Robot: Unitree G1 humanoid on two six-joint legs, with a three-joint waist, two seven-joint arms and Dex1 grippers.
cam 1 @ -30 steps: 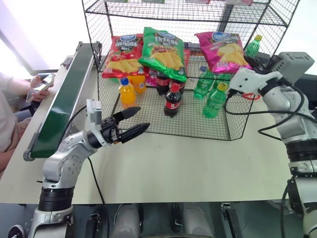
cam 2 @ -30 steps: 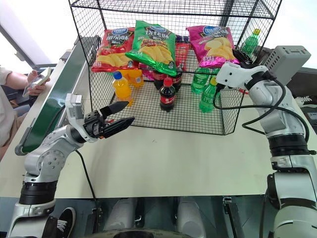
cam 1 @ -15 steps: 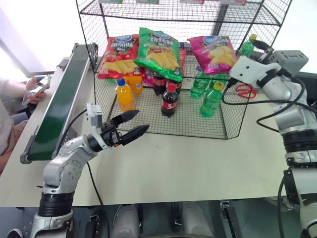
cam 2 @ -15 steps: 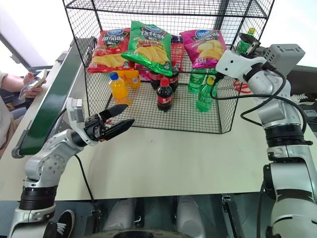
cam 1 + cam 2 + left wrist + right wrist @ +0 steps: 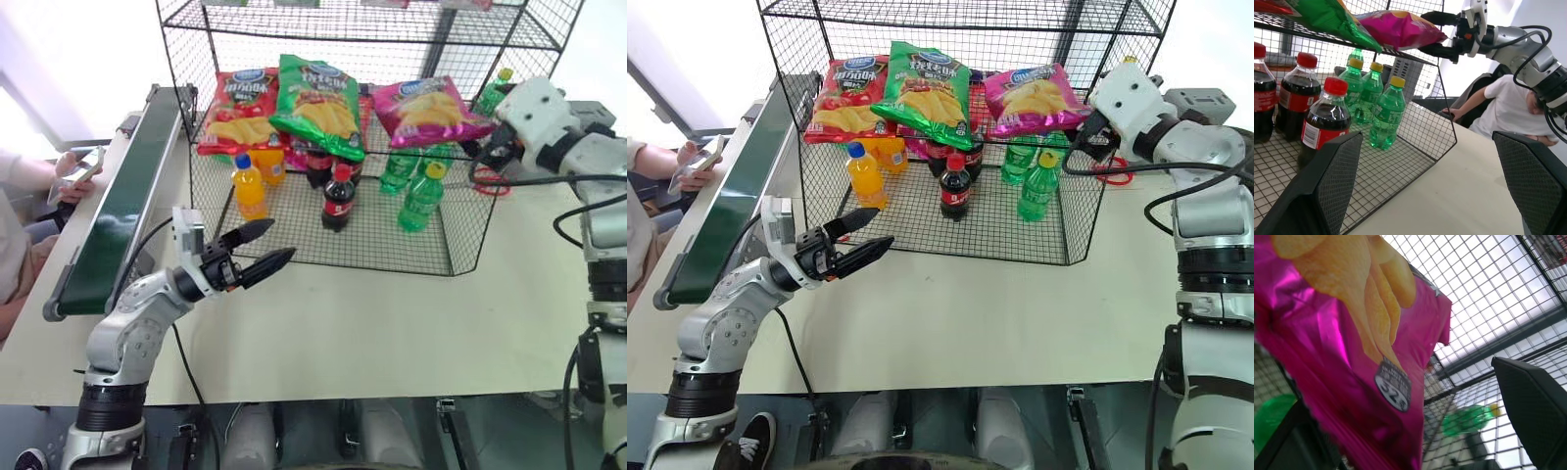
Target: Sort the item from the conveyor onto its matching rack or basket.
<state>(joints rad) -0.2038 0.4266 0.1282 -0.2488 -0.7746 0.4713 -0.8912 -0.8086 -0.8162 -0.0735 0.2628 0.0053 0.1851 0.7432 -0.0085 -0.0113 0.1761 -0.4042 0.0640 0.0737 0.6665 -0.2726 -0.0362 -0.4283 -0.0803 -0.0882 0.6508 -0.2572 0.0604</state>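
Resting on the black wire rack (image 5: 460, 196)'s middle tier beside the green bag (image 5: 318, 103), the pink chip bag (image 5: 431, 108) lies released, the right gripper (image 5: 1442, 33) spread empty at its edge, the left gripper (image 5: 263, 247) open, idle.

The right pincer (image 5: 1436, 34) has opened and let go of the magenta chip bag (image 5: 1029, 98); the bag now lies flatter on the rack (image 5: 1087, 211) tier.
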